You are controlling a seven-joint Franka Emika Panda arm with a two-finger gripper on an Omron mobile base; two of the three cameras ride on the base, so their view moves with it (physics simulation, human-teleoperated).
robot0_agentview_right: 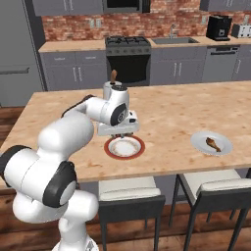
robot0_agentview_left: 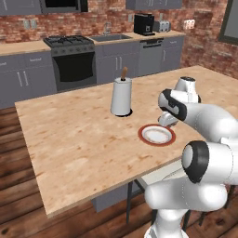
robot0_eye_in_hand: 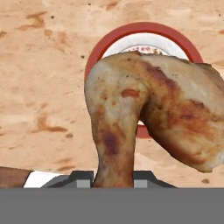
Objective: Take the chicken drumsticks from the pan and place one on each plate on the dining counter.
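My gripper (robot0_eye_in_hand: 113, 177) is shut on the thin bone end of a golden-brown chicken drumstick (robot0_eye_in_hand: 153, 109). It hangs just above the white plate with the red-orange rim (robot0_eye_in_hand: 144, 29) on the light wood dining counter (robot0_agentview_left: 79, 139). From the base views the gripper (robot0_agentview_right: 120, 133) hovers at the far edge of that plate (robot0_agentview_right: 124, 156), whose inside is bare (robot0_agentview_left: 157, 135). A second drumstick (robot0_agentview_right: 212, 142) lies on the pale-rimmed plate (robot0_agentview_right: 198, 139) further right. The pan is out of view.
A white paper towel roll on a holder (robot0_agentview_left: 122, 96) stands on the counter just behind the red-rimmed plate. Stools (robot0_agentview_right: 130, 188) are tucked under the counter's near edge. The stove (robot0_agentview_left: 69, 44) and grey cabinets line the back wall.
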